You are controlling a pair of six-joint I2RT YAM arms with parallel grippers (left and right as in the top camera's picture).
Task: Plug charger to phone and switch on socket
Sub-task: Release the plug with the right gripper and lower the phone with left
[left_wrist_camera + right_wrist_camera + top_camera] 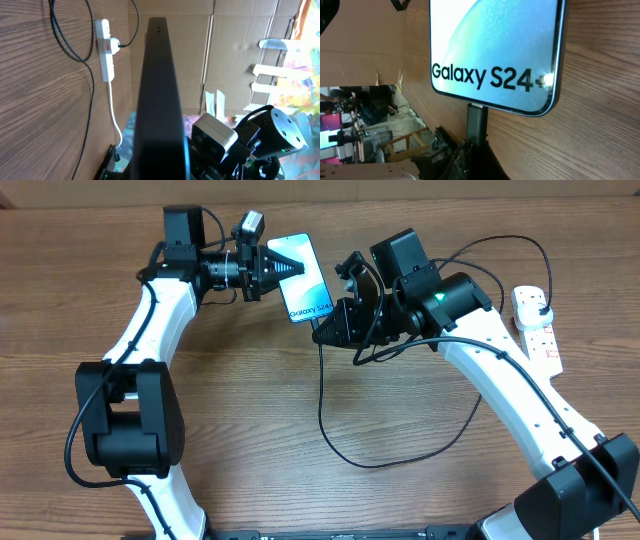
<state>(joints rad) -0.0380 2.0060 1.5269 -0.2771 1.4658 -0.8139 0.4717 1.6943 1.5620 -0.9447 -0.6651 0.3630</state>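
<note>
- Two tools were busy at once. My left tool [278,268] was closed on the top end of the phone [305,280], steadying it near the far middle of the desk [250,430] with its lit screen facing up.
- The phone was held well off the desk.
- My right tool [332,328] was pinched shut on the small tip of the charger [321,390], right at the phone's bottom edge.
- In my right wrist view, the connector [476,117] stood square against the middle of that edge, below the "Galaxy S24" text. It was touching the edge, but I could not tell whether it was pushed fully home.
- From there the thin black cable ran in a loose loop across the desk to the socket [537,330], well apart on my right.
- The white plug [114,46] sat in an outlet of the socket, so I judged that end finished.
- I judged the task past halfway: the plug was in and the connector was at the port or just entering it.
- What remained was to confirm the connector was seated, let go of the cable, and press the switch [106,46].
- The red mark was too small for me to tell whether the switch was on, and neither tool was near it.
</note>
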